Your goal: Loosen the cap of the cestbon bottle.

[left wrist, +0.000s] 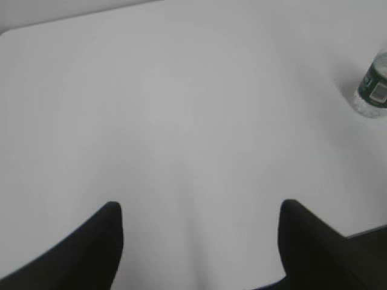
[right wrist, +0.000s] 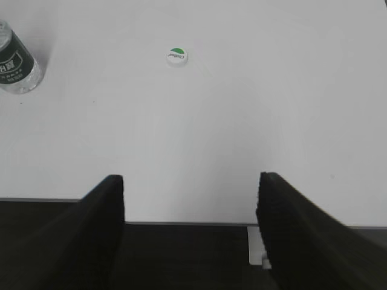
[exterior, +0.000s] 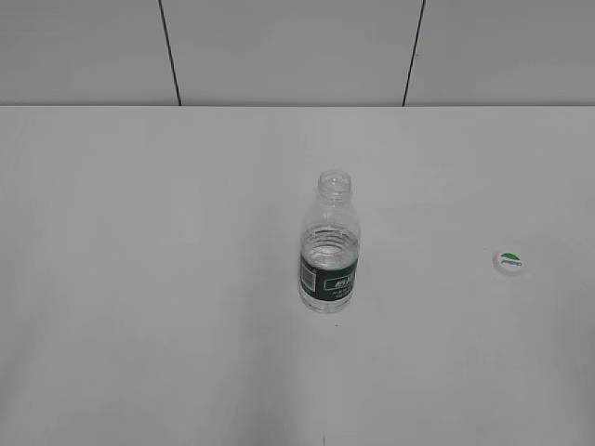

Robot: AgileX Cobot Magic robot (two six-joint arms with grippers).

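Observation:
The cestbon bottle (exterior: 329,246) stands upright in the middle of the white table, its neck open with no cap on it. Its base shows at the right edge of the left wrist view (left wrist: 373,87) and at the top left of the right wrist view (right wrist: 17,60). The white cap (exterior: 508,261) with a green half-circle lies flat on the table to the bottle's right; it also shows in the right wrist view (right wrist: 176,57). My left gripper (left wrist: 199,208) is open and empty over bare table. My right gripper (right wrist: 190,181) is open and empty at the table's front edge.
The white table (exterior: 139,279) ends at a grey panelled wall (exterior: 279,46) at the back. Its front edge (right wrist: 193,222) runs across the right wrist view, with dark space below it.

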